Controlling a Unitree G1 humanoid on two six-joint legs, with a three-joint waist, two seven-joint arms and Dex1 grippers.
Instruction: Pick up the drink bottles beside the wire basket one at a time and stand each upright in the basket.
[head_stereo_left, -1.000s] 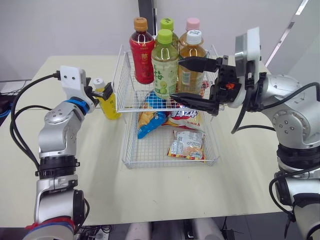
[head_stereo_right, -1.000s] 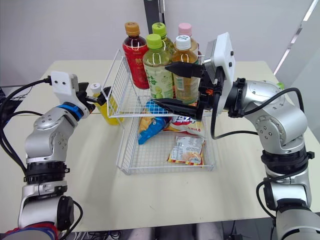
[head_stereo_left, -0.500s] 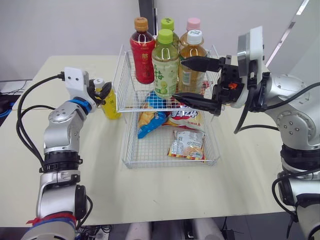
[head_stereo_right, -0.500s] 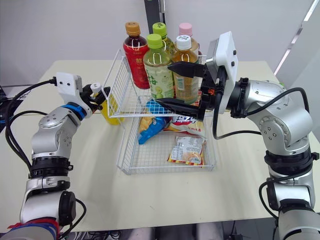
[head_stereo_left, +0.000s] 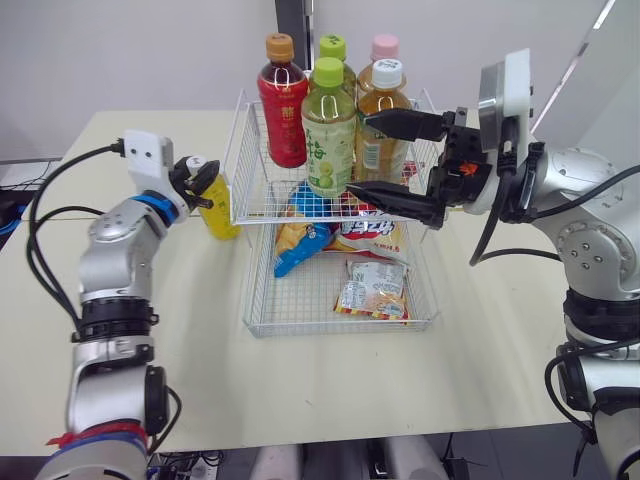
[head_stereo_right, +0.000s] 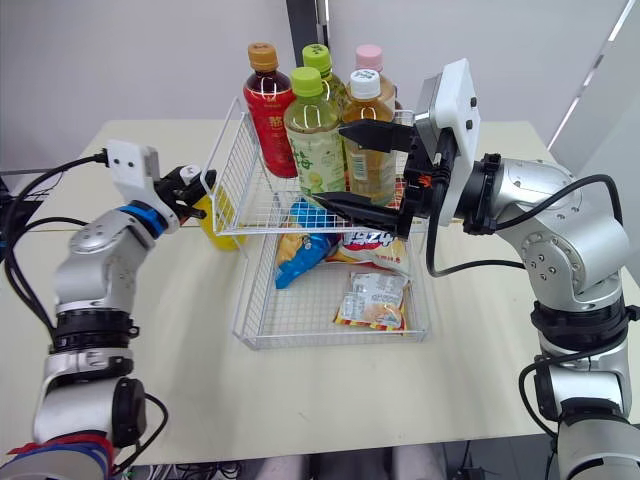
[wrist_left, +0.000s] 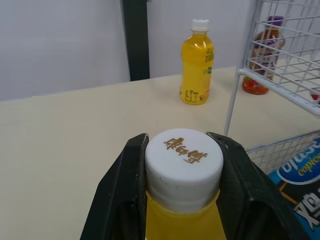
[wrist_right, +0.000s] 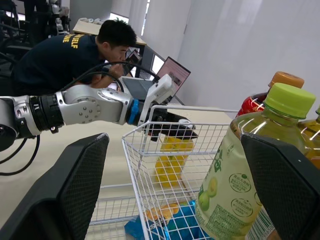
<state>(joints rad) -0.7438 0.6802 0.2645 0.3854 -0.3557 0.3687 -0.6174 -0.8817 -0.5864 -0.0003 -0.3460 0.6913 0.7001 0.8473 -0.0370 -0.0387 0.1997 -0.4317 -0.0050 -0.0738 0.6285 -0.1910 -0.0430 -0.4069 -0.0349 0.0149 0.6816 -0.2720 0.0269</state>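
Note:
A yellow drink bottle (head_stereo_left: 216, 206) with a white cap (wrist_left: 184, 157) stands on the table just left of the wire basket (head_stereo_left: 256, 324). My left gripper (head_stereo_left: 199, 172) is shut on its cap, one black finger (wrist_left: 123, 186) on each side. The basket's raised back shelf (head_stereo_left: 250, 190) holds several upright bottles, among them a red tea bottle (head_stereo_left: 283, 100) and a green one (head_stereo_left: 329, 125). My right gripper (head_stereo_left: 390, 160) hangs open over the basket, right of the green bottle, nothing between its fingers (wrist_right: 75, 190).
Snack packets (head_stereo_left: 372, 285) lie in the basket's low front part. Farther off on the table, the left wrist view shows another yellow bottle (wrist_left: 196, 62) and a dark bottle (wrist_left: 260, 70) behind the wires. A person (wrist_right: 75, 55) sits beyond the table.
My left gripper's fingers have closed on the yellow bottle's cap, and that arm has shifted slightly. The bottle stays on the table. My right gripper has hardly moved.

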